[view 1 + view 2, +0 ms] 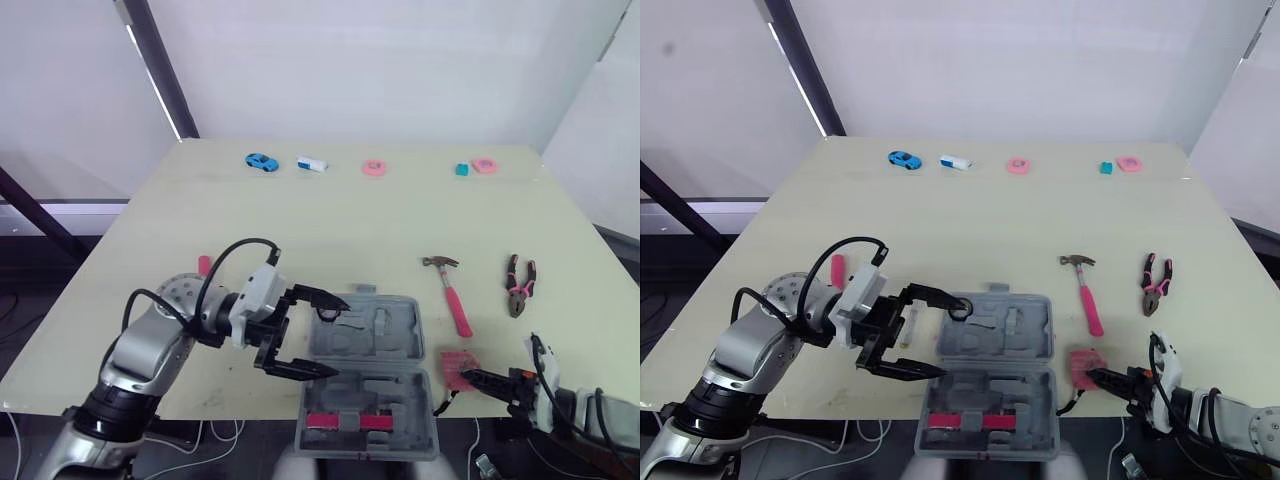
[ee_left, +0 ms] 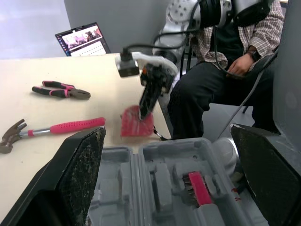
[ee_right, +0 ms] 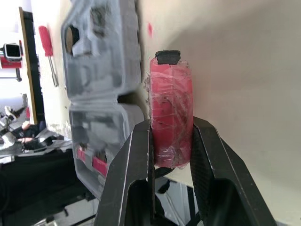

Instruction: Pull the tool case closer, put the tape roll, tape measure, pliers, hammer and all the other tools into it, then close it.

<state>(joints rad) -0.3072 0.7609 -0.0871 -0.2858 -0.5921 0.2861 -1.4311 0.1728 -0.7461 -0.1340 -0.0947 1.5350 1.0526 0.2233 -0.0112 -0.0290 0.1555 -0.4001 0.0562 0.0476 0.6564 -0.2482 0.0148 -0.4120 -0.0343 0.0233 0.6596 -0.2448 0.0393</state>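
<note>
The grey tool case [image 1: 368,375] lies open at the table's near edge, with a pink-handled tool [image 1: 348,421] in its near half. My left gripper [image 1: 338,337] is open at the case's left side, one finger over the far half, nothing between its fingers [image 2: 80,179]. My right gripper [image 1: 482,381] is shut on a red tape measure [image 3: 171,113] wrapped in film, which rests on the table just right of the case. The hammer [image 1: 452,292] and pliers [image 1: 518,284] lie on the right. A pink tape roll [image 1: 374,167] sits at the far edge.
A red screwdriver [image 1: 837,270] lies beside my left arm. A blue toy car [image 1: 261,161], a white block [image 1: 312,164], a teal piece [image 1: 461,170] and a pink item [image 1: 485,165] line the far edge. A seated person [image 2: 235,56] is past the table's near edge.
</note>
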